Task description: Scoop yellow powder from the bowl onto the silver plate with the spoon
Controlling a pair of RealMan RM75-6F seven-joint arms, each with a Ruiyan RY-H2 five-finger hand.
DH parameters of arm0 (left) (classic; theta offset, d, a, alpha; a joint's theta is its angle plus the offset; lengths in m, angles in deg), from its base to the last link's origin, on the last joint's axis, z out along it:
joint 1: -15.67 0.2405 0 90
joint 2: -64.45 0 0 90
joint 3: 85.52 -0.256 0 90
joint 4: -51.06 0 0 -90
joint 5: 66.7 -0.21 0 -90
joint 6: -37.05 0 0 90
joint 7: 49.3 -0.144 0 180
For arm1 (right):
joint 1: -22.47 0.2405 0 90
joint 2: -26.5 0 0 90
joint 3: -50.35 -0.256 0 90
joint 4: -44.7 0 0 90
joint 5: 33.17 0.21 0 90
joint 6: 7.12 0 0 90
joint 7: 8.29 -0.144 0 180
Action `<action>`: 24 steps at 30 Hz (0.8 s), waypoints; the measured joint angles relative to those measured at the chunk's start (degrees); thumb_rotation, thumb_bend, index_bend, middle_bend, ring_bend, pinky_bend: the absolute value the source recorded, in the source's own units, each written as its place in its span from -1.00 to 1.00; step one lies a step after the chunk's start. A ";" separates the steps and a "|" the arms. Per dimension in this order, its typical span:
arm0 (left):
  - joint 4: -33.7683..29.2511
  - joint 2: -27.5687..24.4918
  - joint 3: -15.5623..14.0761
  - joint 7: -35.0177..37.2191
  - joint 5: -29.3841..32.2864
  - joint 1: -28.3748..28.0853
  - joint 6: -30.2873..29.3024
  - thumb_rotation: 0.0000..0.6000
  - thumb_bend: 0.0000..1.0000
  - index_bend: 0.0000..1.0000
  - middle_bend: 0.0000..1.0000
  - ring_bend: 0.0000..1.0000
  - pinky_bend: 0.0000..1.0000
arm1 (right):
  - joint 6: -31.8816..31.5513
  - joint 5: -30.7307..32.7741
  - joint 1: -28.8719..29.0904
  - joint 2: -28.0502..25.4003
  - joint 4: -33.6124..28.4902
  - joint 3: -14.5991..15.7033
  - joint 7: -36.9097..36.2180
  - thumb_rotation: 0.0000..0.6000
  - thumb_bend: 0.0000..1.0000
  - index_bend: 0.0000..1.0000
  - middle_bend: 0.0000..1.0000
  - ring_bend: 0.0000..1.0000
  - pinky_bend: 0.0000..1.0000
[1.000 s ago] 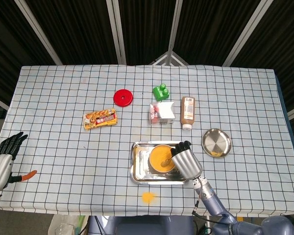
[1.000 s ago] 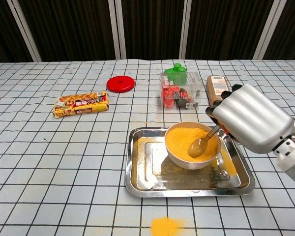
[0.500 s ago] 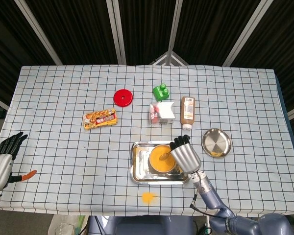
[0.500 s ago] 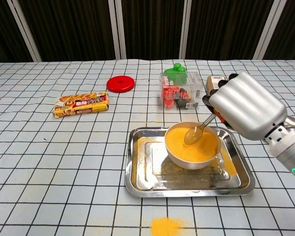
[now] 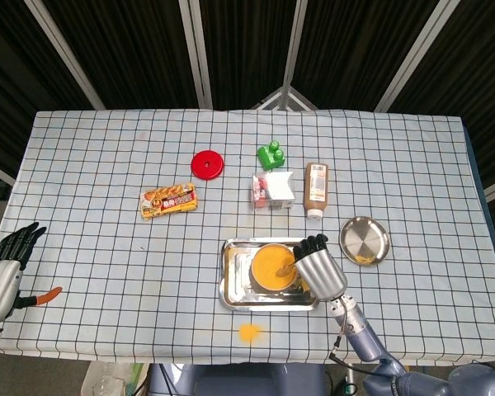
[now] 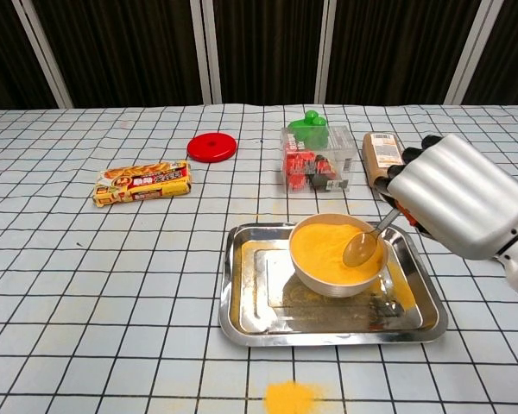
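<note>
A white bowl (image 6: 337, 270) (image 5: 264, 280) heaped with yellow powder (image 6: 325, 242) (image 5: 268, 266) stands in a steel tray (image 6: 242, 319) (image 5: 229, 293). My right hand (image 6: 460, 207) (image 5: 321, 271) grips the spoon (image 6: 369, 241) (image 5: 287, 267) by its handle. The spoon's scoop sits over the right side of the powder, near the bowl's rim. The silver plate (image 5: 364, 240) lies on the cloth to the right of the tray, with some yellow powder at its near edge. At the table's left edge my left hand (image 5: 3, 272) rests with nothing in it, fingers stretched out.
A spill of yellow powder (image 6: 290, 398) (image 5: 248, 332) lies in front of the tray. Behind the tray stand a clear box of red items (image 6: 315, 166), a green toy block and a brown bottle (image 6: 382, 153). A red lid (image 6: 211, 147) and a snack pack (image 6: 142, 183) lie at left.
My right hand has shifted to the right, and the spoon's scoop moved from the middle of the powder to the bowl's right rim. The left hand has stayed still.
</note>
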State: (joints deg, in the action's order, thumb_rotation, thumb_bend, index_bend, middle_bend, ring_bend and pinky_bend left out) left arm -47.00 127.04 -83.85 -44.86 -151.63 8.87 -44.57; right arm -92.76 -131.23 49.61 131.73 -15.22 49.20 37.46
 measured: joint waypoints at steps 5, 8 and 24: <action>0.01 0.07 0.03 -0.16 0.24 -0.09 0.28 1.00 -1.00 -1.00 -1.00 -1.00 -1.00 | 0.06 -0.60 -0.61 -0.28 0.02 0.61 -0.03 1.00 0.35 0.57 0.19 0.01 0.01; -0.04 0.05 0.05 -0.15 0.27 -0.11 0.32 1.00 -1.00 -1.00 -1.00 -1.00 -1.00 | 0.37 -0.69 -0.74 -0.18 0.30 0.68 -0.09 1.00 0.35 0.57 0.19 0.01 0.01; -0.11 0.00 0.16 -0.12 0.76 -0.21 0.71 1.00 -1.00 -1.00 -1.00 -1.00 -1.00 | 1.84 0.08 0.28 3.54 5.17 -1.59 -3.21 1.00 0.36 0.58 0.19 0.01 0.01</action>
State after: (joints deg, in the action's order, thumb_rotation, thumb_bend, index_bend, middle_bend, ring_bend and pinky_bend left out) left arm -47.11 127.05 -83.69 -44.98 -150.86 8.66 -43.86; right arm -90.93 -131.15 49.89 135.27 -10.05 47.61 34.25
